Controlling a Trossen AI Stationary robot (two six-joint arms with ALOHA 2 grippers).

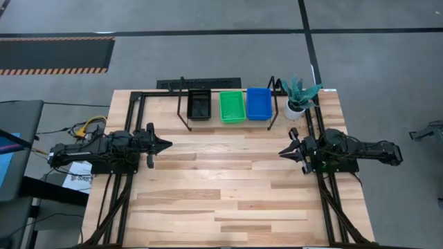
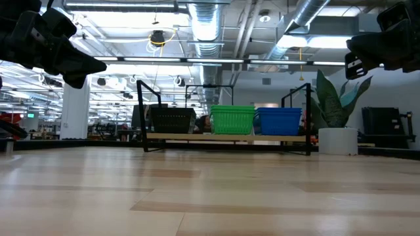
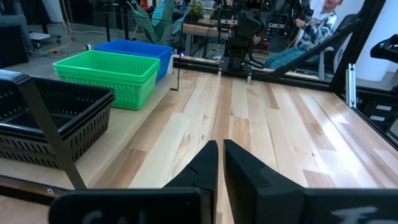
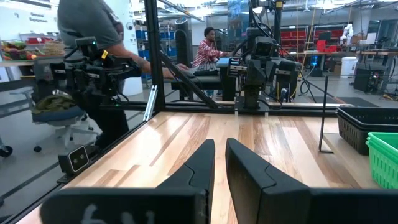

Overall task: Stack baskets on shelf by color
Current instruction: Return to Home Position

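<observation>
On the shelf (image 1: 235,123) at the table's far edge stand black baskets (image 1: 199,104), green baskets (image 1: 232,106) and blue baskets (image 1: 259,103), side by side from left to right. In the low view the black (image 2: 172,119), green (image 2: 231,120) and blue (image 2: 278,120) stacks rest on the shelf plank (image 2: 226,137). My left gripper (image 1: 166,144) is shut at the table's left side, pointing level toward the right. My right gripper (image 1: 284,151) is slightly open at the table's right side, pointing left. Both hang above the tabletop, well short of the shelf, with nothing between the fingers.
A white pot with a green plant (image 1: 297,102) stands to the right of the shelf at the far right corner. Black frame rails (image 1: 131,131) run along the table's left and right sides. In the wrist views, people (image 4: 87,37) show beyond the table.
</observation>
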